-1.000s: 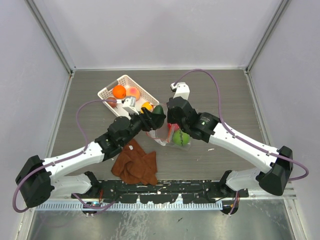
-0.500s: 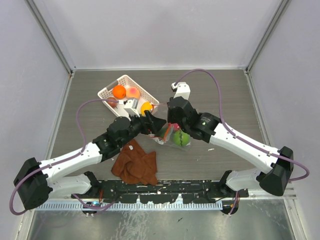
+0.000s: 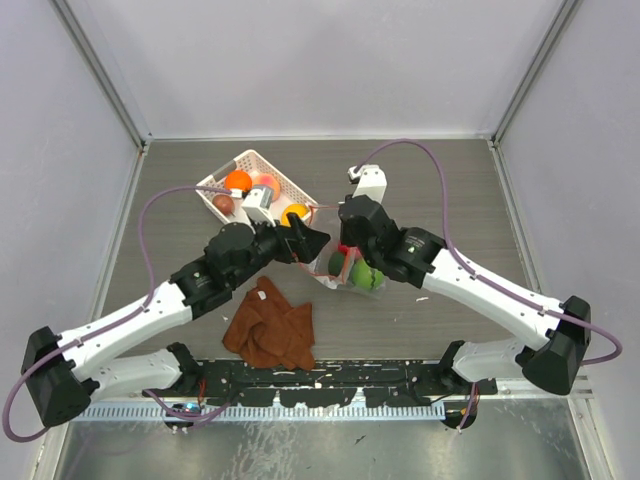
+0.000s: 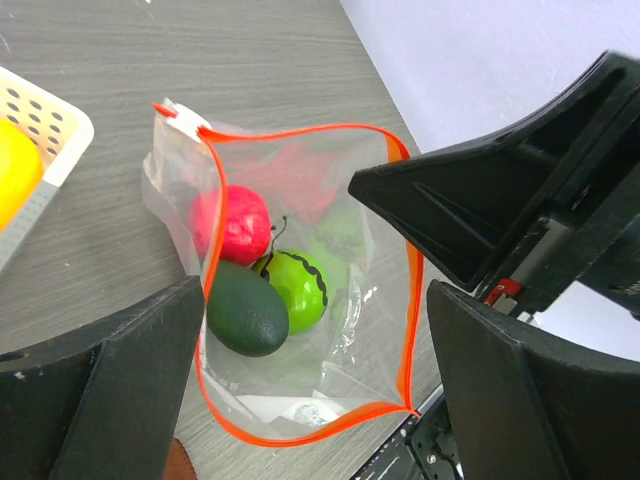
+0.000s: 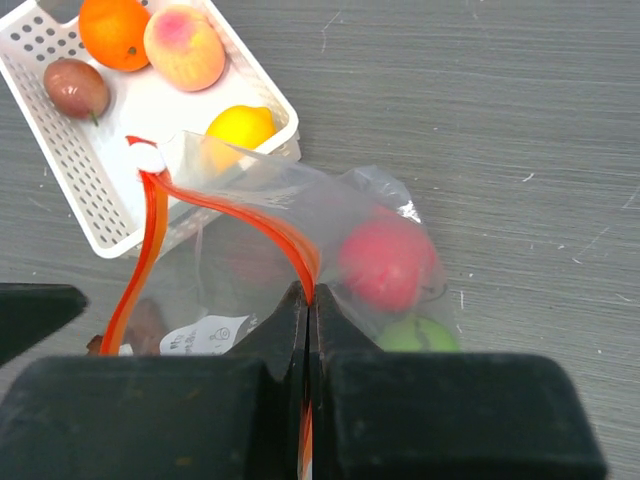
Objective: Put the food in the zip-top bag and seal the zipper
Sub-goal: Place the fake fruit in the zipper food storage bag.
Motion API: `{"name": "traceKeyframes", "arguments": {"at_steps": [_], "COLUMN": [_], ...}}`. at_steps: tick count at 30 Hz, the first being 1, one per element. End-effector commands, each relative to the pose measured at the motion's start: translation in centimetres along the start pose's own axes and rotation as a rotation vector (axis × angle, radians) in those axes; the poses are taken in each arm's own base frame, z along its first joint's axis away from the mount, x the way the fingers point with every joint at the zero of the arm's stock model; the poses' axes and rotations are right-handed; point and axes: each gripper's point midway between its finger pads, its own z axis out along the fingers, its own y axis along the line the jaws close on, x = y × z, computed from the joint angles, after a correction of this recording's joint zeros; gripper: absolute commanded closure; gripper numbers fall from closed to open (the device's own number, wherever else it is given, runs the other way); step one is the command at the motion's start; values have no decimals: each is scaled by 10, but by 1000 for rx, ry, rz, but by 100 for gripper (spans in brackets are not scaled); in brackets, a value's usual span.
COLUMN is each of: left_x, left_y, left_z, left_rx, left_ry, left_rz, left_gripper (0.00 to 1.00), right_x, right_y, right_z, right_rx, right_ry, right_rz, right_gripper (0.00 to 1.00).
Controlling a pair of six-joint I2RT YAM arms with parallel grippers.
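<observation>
Left wrist view: left tool fingers apart, empty, over the open bag mouth; right tool clamped on the zipper strip. Inside bag, on surface: red fruit, dark green fruit, bright green fruit. Still in basket just beside: orange fruit, peach fruit, yellow fruit.

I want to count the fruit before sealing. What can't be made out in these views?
Top view: the zip-top bag's mouth and contents, largely covered by the left gripper and right gripper.
Left wrist view: the basket, cut off by the left edge; only part of a yellow fruit shows.
Right wrist view: the bag's near part, hidden behind the right gripper's fingers, shut on the zipper.
</observation>
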Motion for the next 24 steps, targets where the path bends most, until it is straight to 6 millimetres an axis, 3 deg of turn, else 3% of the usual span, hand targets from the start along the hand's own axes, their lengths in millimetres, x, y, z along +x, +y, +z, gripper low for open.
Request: {"name": "traceKeyframes", "arguments": {"at_steps": [1,6,12,24], "left_x": [-34,-44,-49,-38], "left_y": [-5,17,58,149], "left_z": [-15,-14,-5,36], "left_rx": [-46,-141,-220,-388], "left_ry": [-44,-3,87,256], "left_rz": [78,114,88,26], "left_gripper": [6,5,4,2], "right_x": [-24,-24,-26,-26], "right_y": [-14,-24,-27,-13], "right_z": [-14,-17,-18,-14], "right_rx": [48,86,93,34], "right_ry": [-93,-101,-103,-92], "right_rz": [37,23,8,-30], "right_gripper": [100,100,100,100]}}
